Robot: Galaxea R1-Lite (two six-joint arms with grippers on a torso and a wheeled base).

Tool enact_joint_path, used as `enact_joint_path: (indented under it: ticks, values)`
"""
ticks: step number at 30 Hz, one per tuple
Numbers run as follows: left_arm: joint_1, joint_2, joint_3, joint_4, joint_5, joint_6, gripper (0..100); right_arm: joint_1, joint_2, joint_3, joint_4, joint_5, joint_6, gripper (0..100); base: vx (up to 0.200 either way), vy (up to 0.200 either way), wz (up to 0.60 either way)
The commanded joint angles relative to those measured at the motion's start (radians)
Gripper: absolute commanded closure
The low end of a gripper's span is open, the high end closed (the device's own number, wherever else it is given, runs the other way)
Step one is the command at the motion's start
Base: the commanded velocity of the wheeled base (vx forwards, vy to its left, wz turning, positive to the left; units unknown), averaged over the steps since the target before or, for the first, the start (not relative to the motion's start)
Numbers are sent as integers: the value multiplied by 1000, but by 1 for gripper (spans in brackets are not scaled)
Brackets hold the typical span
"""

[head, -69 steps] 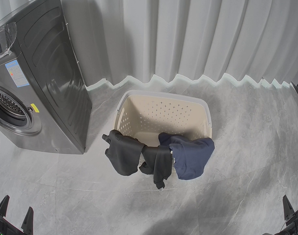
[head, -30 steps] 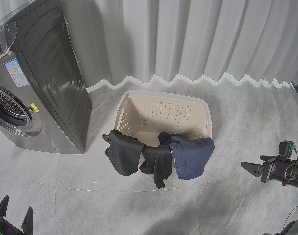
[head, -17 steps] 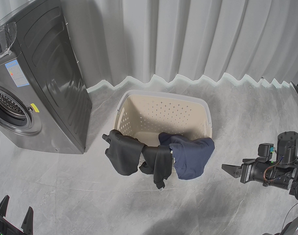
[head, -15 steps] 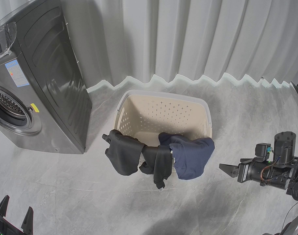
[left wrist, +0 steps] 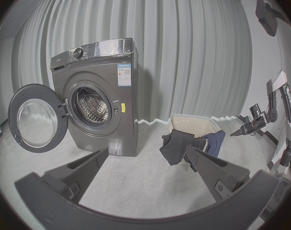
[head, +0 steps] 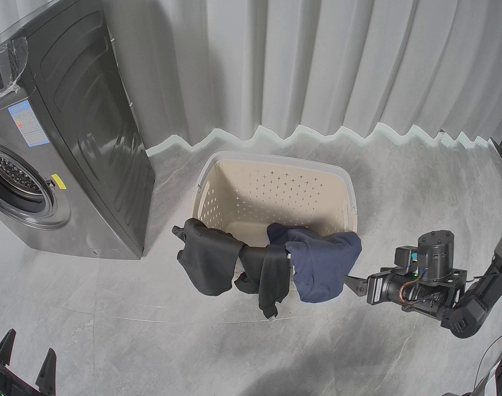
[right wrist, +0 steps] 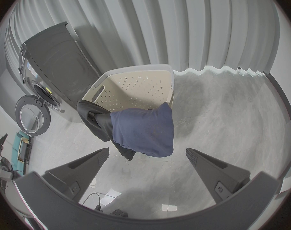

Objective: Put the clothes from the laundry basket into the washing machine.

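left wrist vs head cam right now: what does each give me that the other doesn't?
Left wrist: the washing machine front-on, its door swung wide open, a look straight into the drum, and the knob on top.
Head: the laundry basket from above with its inside wall, and the right gripper, jaws open, close beside the navy garment.
Both: the machine, the basket, the black garment and the navy one draped over the near rim, and the curtain.
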Motion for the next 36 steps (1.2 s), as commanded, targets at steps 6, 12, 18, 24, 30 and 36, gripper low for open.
enact_joint_path:
  ticks: [6,12,18,24,30,36]
  values:
    - [0,-13,16,0,1,0,0,11,200,-116,-25,-3,-4,0,0,0,0]
    - [0,-13,16,0,1,-1,0,13,263,-170,-25,-5,-6,0,0,0,0]
    - [0,-13,16,0,1,-1,0,9,306,-213,-26,-5,-22,0,0,0,0]
    - [0,-13,16,0,1,-3,0,11,338,-259,-26,-3,-24,0,0,0,0]
    - [0,-13,16,-1,1,-3,0,9,367,-294,-25,-5,-24,0,0,0,0]
    - [0,-13,16,0,1,-3,0,0,391,-342,-25,-5,-24,0,0,0,0]
